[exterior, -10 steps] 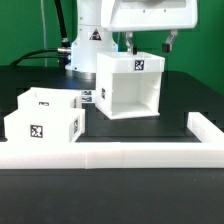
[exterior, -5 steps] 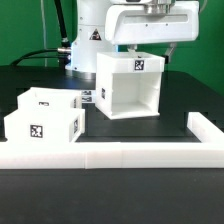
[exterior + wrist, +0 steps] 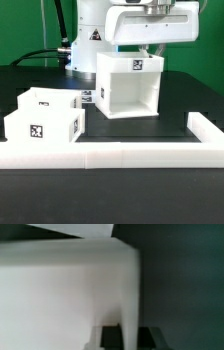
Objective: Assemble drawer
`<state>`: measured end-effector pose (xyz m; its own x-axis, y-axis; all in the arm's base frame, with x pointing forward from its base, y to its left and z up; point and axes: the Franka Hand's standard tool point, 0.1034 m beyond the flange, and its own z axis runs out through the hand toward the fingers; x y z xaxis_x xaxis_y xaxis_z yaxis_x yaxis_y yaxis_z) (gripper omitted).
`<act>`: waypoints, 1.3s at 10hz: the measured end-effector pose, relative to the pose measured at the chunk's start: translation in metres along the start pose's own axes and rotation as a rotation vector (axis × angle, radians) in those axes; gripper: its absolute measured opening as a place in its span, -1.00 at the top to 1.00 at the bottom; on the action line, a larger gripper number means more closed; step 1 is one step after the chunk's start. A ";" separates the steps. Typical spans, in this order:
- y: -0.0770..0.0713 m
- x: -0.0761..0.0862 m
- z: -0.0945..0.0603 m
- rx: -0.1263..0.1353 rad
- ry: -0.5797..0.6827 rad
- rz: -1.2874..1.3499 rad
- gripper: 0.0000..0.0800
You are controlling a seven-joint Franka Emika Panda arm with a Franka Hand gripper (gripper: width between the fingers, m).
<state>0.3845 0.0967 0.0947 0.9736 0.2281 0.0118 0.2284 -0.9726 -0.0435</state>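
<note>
Now that the arm has sunk lower over the past second, the gripper [image 3: 128, 338] straddles a wall at the top of the drawer casing [image 3: 128, 85]. A dark finger sits on either side, though the blur hides whether they already pinch it. The casing stands upright on the table [image 3: 30, 200]. The two trays [image 3: 45, 118] wait apart on the exterior view's left, behind the L-shaped rail [image 3: 120, 153]. I'd say a grasp of the casing is at hand.

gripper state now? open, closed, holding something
Gripper: fingers straddle a wall of the tall white plastic drawer casing; too blurred to tell whether they clamp it.
</note>
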 end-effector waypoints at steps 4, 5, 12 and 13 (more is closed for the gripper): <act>0.000 0.000 0.000 0.000 0.000 0.000 0.91; 0.000 0.000 0.000 0.000 0.000 0.000 0.91; 0.032 0.082 -0.001 0.018 0.058 0.158 0.91; 0.038 0.098 -0.001 0.019 0.073 0.170 0.91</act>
<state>0.4883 0.0817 0.0954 0.9956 0.0565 0.0753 0.0617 -0.9957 -0.0695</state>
